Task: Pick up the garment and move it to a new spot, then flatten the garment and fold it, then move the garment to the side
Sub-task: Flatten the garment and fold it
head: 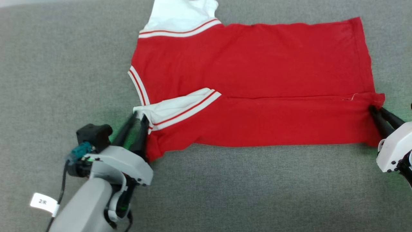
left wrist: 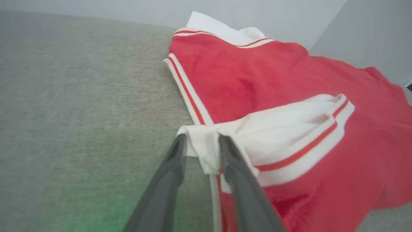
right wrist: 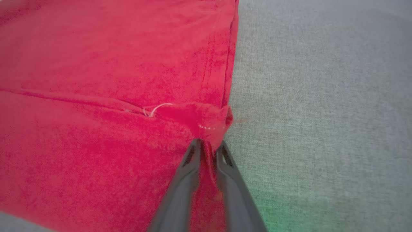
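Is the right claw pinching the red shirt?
Yes, the right claw is squeezed shut on the bottom corner of the red shirt.

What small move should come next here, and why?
Probably open the right fingers: they pinch the shirt at its hem corner, while the left fingers stand apart around the sleeve, and the near side already lies folded over.

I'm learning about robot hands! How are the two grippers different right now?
The left gripper has its fingers apart; the right gripper is pinched shut. The left gripper is at the garment's white sleeve, the right gripper at its red hem corner. Both touch the same garment.
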Robot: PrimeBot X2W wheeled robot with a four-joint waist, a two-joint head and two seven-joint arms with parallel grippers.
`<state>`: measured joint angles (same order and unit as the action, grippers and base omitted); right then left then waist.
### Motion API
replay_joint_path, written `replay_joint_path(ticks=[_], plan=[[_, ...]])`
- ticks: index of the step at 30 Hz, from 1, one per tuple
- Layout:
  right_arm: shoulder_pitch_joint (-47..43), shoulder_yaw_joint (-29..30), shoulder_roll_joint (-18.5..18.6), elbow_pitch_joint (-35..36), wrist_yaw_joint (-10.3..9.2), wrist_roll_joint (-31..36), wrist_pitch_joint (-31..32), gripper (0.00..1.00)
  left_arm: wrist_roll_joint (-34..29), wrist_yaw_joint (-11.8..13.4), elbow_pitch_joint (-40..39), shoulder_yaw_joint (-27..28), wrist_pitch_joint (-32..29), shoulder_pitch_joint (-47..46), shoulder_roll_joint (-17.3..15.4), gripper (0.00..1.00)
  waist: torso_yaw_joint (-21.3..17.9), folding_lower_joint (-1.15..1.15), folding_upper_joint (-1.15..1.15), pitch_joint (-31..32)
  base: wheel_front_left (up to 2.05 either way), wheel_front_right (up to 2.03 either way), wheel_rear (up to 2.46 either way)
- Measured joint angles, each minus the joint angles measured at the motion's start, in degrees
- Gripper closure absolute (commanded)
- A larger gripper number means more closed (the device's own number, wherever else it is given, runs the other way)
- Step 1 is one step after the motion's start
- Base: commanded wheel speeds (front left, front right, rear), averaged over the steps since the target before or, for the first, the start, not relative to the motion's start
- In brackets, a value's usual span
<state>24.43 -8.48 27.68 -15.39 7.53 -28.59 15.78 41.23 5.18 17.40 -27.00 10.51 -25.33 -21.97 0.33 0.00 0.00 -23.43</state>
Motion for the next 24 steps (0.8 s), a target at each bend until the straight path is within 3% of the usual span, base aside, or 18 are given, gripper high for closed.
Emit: replay_joint_path(ticks=[6, 15, 20, 24], plan=[[-0.9, 1.2, -0.6, 1.9, 0.0, 0.3, -2.4, 0.0, -0.7, 4.5, -6.7, 0.6, -5.0, 1.9, -3.6, 0.0, 0.1, -0.01, 0.0, 3.1, 0.0, 0.0, 0.0], [-5.2, 4.9, -1.5, 7.7, 0.0, 0.6, -1.6, 0.0, -0.1, 13.9, -24.9, -0.1, -23.1, 8.1, -12.0, 0.0, 0.7, 0.0, 0.0, 6.2, 0.0, 0.0, 0.0], [-6.1, 5.5, -3.1, 10.7, 0.0, 1.2, -0.8, 0.0, 2.6, 16.7, -33.6, -1.1, -32.9, 9.4, -14.4, 0.0, 0.4, 0.0, 0.0, 5.2, 0.0, 0.0, 0.0], [-6.0, 5.2, -4.3, 11.9, 0.0, 1.5, -0.7, 0.0, 4.7, 17.5, -35.0, -1.4, -39.1, 9.1, -16.3, 0.0, 0.0, 0.0, 0.0, 3.9, 0.0, 0.0, 0.0]])
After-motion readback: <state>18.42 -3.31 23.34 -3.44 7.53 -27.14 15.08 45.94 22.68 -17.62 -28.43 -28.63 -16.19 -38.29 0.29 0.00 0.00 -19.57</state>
